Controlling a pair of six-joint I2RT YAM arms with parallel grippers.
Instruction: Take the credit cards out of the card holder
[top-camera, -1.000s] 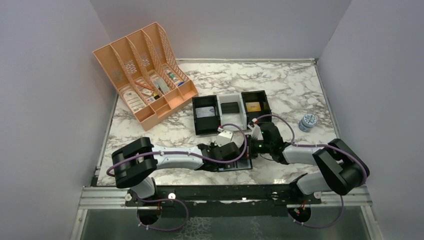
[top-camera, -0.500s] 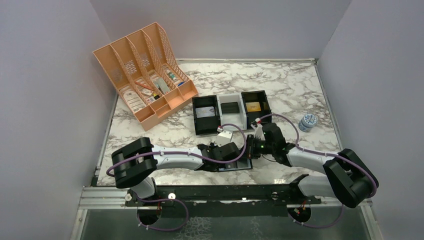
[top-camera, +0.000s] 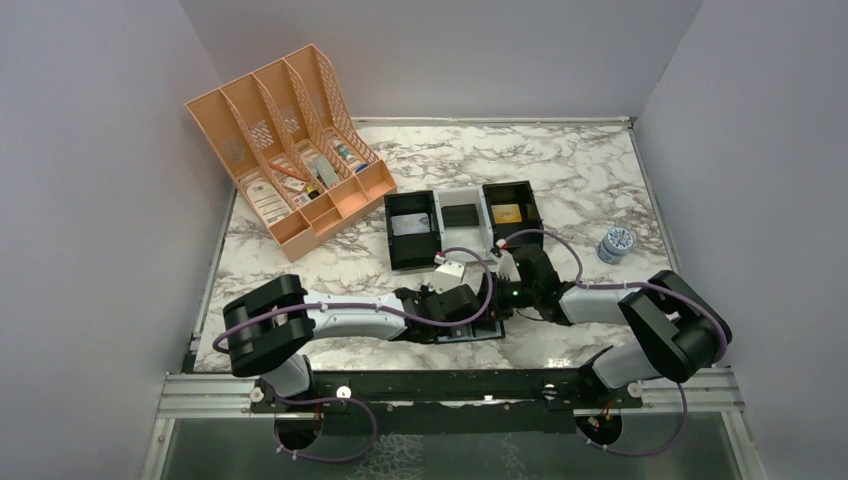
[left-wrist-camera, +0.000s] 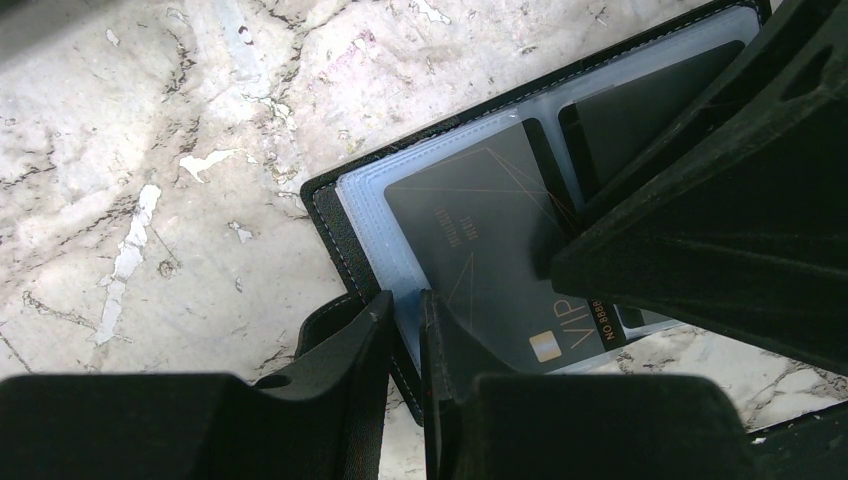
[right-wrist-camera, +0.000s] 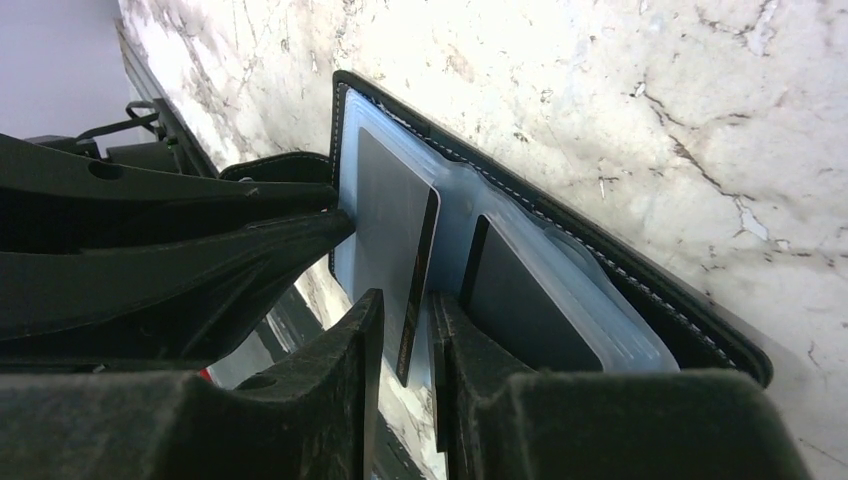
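The black card holder (left-wrist-camera: 325, 200) lies open on the marble table, blue-grey sleeves up. My left gripper (left-wrist-camera: 405, 305) is shut on its near edge, pinning cover and lining. A dark grey credit card (left-wrist-camera: 470, 240) marked VIP sticks partly out of its sleeve. In the right wrist view that card (right-wrist-camera: 385, 220) stands edge-on between the jaws of my right gripper (right-wrist-camera: 405, 310), which is open with a thin gap on each side. A second dark card (right-wrist-camera: 520, 300) sits inside the neighbouring sleeve. From above, both grippers (top-camera: 478, 318) (top-camera: 497, 297) meet over the card holder (top-camera: 465, 337).
A black-and-white three-compartment tray (top-camera: 462, 225) lies just behind the grippers. An orange file organiser (top-camera: 290, 150) stands at the back left. A small round tin (top-camera: 616, 243) sits at the right. Walls close in on three sides.
The right arm's elbow swung out and came back while its wrist edged a little left over the card holder. The left arm kept still.
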